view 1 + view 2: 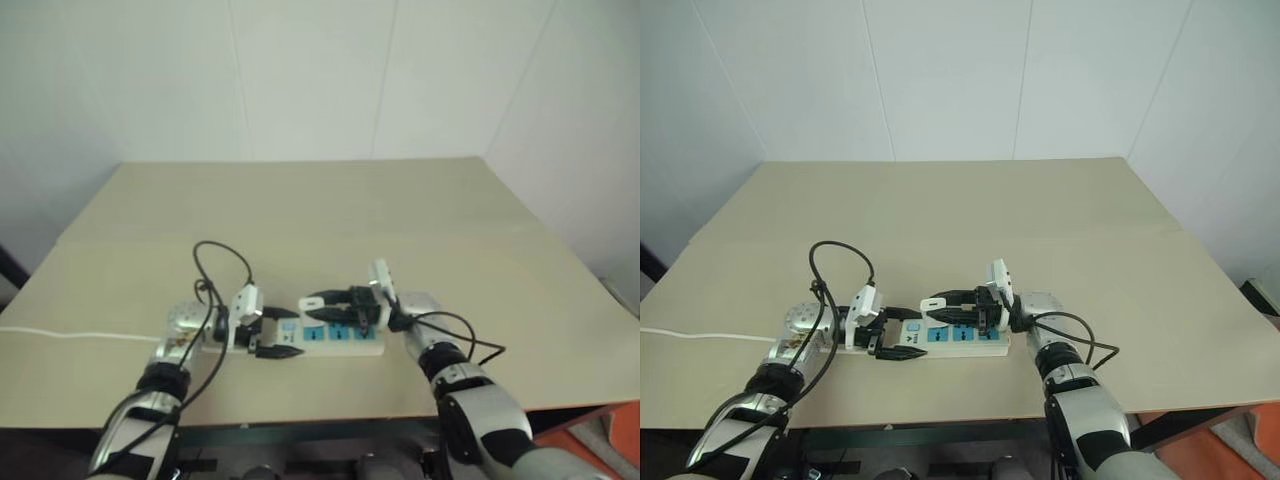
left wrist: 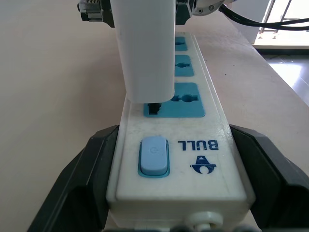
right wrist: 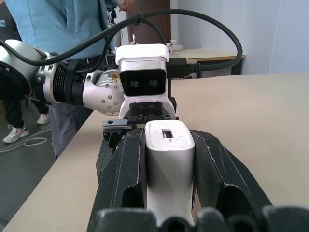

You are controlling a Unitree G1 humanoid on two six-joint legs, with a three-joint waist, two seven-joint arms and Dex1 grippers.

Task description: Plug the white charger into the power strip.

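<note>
Between your left gripper's [image 2: 164,193] closed fingers [image 2: 77,183] sits the switch end of the power strip [image 2: 193,145], clamped at both long sides and lying flat on the table [image 1: 300,200]. Just past that grip, your right gripper [image 3: 170,193] is shut on the white charger [image 2: 145,48], which hangs over the nearest blue socket [image 2: 186,101] with a prong at the socket's slot.

The risk is in the seating, by my reading. The charger appears offset toward one side of the socket, so pushing down now could jam the prong on the plastic face, or tilt the charger in the fingers. A hard push could also lever the strip up out of the left grip.

Room is tight between the two grippers: they nearly meet, so any sideways correction must be small. Beyond the right gripper the strip's other sockets [image 2: 182,63] are free, and the tabletop lies open far beyond. The near table edge [image 1: 940,420] runs close beneath both wrists.
</note>
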